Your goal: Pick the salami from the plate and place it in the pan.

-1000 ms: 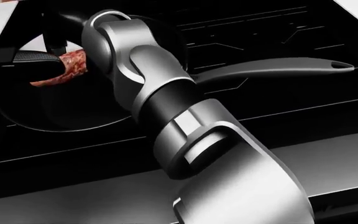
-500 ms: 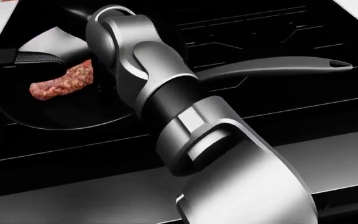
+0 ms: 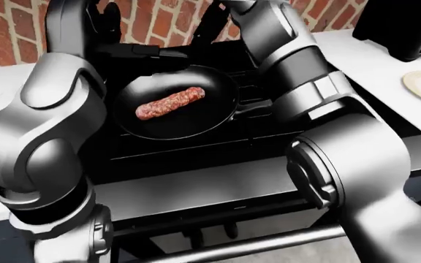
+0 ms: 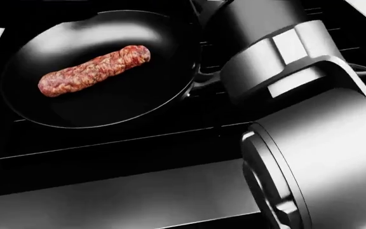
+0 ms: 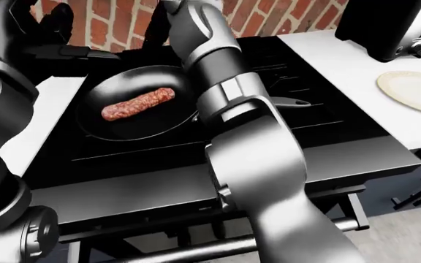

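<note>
Stove [image 5: 320, 118] — black, set against a brick wall [image 5: 269, 16], white counter [image 5: 356, 55] to its right in the right-eye view.
Pan [image 4: 107, 102] — black, on the stove, handle running right.
Plate [image 5: 415, 90] — pale, on the counter, well apart from the pan.
Salami [image 4: 94, 69] — lying slantwise inside the pan, touched by neither hand.
Left hand [image 3: 104, 22] and right hand [image 3: 214, 19] — raised above the pan's upper edge, fingers spread apart, holding nothing.

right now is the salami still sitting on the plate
No, the salami lies flat inside the black pan on the stove, while the pale plate on the counter at the right is bare.
</note>
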You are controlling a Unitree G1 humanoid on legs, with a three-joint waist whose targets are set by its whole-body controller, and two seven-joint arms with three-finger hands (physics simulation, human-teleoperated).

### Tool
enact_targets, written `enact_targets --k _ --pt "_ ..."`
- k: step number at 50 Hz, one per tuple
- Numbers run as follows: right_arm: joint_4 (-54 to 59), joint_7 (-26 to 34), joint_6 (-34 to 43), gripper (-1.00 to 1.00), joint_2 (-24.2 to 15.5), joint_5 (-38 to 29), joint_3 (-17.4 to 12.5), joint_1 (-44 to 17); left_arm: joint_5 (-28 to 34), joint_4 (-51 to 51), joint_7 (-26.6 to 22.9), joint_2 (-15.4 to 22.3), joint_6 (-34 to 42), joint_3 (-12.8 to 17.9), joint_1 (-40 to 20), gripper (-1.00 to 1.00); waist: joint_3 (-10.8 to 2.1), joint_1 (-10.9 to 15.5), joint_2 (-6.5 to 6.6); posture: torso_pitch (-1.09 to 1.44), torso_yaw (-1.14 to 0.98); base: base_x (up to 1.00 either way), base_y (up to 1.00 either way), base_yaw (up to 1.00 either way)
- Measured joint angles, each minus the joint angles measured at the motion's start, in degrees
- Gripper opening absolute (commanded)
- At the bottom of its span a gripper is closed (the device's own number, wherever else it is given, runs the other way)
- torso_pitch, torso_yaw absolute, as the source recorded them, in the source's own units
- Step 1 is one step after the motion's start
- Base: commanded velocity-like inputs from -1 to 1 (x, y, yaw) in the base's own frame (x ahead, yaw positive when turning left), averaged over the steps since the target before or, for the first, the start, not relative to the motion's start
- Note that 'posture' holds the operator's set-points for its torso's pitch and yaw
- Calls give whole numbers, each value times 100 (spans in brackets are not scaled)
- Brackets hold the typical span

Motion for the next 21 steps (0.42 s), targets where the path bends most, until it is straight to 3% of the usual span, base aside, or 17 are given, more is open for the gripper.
enact_targets --k 6,15,21 --pt "-950 224 754 100 -411 495 -125 95 623 596 -301 -177 -197 -287 -554 100 60 21 -64 0 0 0 0 0" --pt "-3629 906 2229 100 -1127 755 -98 774 1525 1358 -691 -493 -670 -424 -1048 100 74 78 -199 0 0 0 0 0" --pt "-4948 1366 3117 100 -1568 749 -298 1239 2039 1744 -956 -601 -919 -413 -1253 100 95 89 -238 0 0 0 0 0"
